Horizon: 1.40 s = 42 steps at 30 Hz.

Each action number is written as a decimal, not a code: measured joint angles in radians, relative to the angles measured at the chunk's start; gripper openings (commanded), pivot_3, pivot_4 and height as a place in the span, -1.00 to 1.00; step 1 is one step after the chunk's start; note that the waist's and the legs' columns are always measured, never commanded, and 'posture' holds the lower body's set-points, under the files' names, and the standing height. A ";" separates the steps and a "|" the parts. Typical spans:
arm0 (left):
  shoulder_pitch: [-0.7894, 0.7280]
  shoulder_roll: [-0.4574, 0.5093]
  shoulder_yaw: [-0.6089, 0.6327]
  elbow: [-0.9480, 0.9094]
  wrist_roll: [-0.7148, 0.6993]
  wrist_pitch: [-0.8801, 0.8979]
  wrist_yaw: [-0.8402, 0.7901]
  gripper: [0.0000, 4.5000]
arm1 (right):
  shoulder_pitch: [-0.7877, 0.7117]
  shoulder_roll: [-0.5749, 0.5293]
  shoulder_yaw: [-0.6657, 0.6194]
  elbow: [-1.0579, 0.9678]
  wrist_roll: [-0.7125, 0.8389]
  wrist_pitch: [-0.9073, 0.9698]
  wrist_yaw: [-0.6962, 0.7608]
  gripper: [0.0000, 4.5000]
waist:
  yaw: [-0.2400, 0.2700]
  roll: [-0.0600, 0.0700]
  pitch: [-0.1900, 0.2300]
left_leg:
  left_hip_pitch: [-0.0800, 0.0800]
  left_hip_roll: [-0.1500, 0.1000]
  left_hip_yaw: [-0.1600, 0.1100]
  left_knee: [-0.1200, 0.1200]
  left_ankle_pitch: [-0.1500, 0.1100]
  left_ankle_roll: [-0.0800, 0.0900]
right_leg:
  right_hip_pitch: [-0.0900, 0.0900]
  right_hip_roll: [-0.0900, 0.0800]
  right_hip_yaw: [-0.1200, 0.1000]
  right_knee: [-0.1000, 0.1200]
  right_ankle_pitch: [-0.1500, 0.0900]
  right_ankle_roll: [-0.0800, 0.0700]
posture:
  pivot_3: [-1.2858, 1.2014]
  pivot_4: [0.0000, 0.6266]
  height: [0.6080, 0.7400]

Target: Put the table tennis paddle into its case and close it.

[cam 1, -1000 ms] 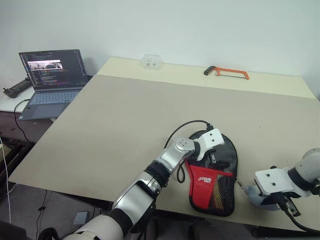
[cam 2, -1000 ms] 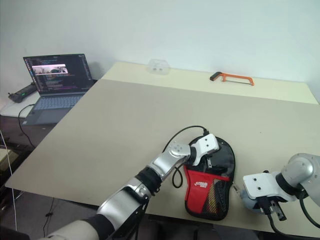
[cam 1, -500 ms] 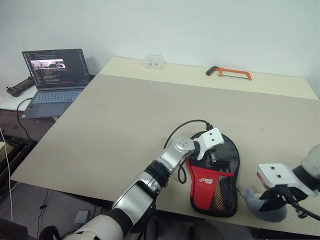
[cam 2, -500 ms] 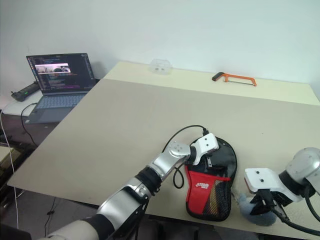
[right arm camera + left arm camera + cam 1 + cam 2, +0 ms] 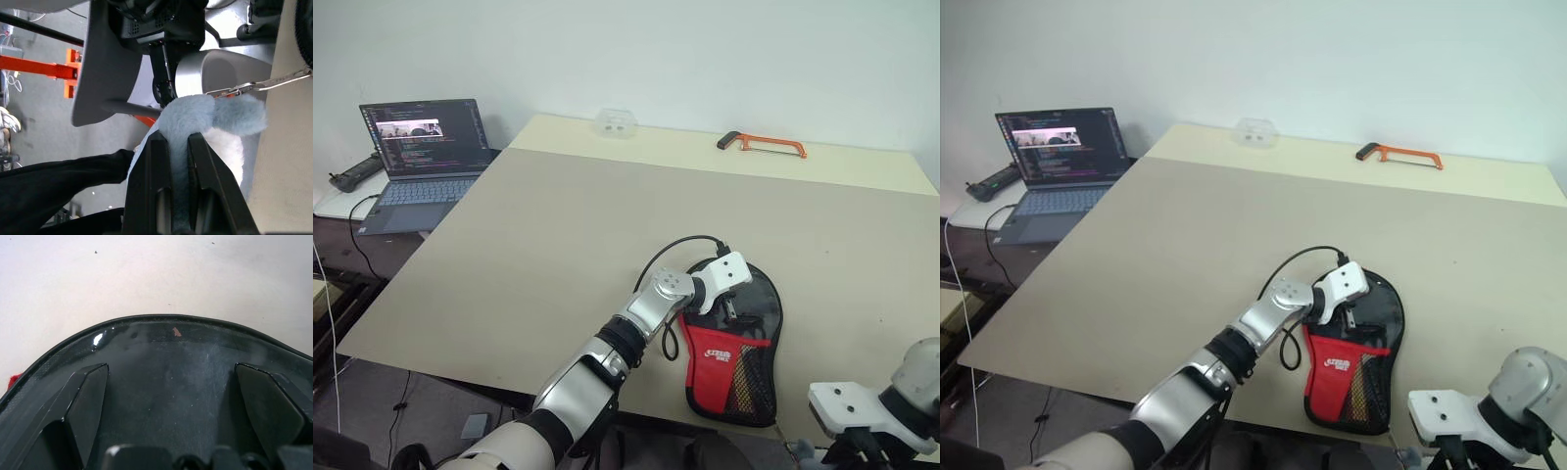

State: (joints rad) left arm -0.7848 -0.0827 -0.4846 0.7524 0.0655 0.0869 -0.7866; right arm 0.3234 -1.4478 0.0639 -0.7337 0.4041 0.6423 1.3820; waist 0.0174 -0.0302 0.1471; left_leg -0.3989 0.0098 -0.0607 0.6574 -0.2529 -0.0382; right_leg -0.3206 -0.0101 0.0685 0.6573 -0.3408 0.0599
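The case [image 5: 734, 357], black on top with a red mesh-pocketed lower part, lies flat near the table's front edge. My left gripper [image 5: 728, 305] rests open on its black upper end, and its fingers [image 5: 83, 406] stand wide apart on the glossy fabric [image 5: 166, 347]. My right gripper [image 5: 180, 186] hangs just past the front edge, right of the case. It is shut on a light-blue fluffy charm [image 5: 220, 117]. A thin metal chain [image 5: 259, 84] runs from the charm toward the case. The paddle is hidden.
The beige table [image 5: 607, 215] stretches far ahead. An orange hacksaw [image 5: 762, 144] and a clear plastic box [image 5: 615, 120] lie at its back edge. An open laptop [image 5: 421, 147] sits on a side desk to the left.
My right gripper has pulled back off the table's front edge and sunk lower, taking the fluffy charm with it. The left gripper and the case have stayed put.
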 measured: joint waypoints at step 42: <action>0.233 0.863 0.480 -0.983 -0.600 0.653 -0.543 1.00 | -0.742 0.173 -0.027 0.872 -0.042 -0.211 0.147 0.99 | -0.047 0.022 0.046 | -0.019 0.000 0.005 0.002 0.001 0.000 | -0.026 -0.002 0.001 0.009 0.002 -0.007 | 0.03 -0.52 1.00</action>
State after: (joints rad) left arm -0.5521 0.7808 -0.0042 -0.2303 -0.5341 0.7402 -1.3294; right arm -0.4183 -1.2747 0.0367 0.1383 0.3619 0.4317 1.5288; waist -0.0295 -0.0081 0.1928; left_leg -0.4183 0.0100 -0.0561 0.6596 -0.2518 -0.0382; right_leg -0.3461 -0.0126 0.0698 0.6661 -0.3386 0.0531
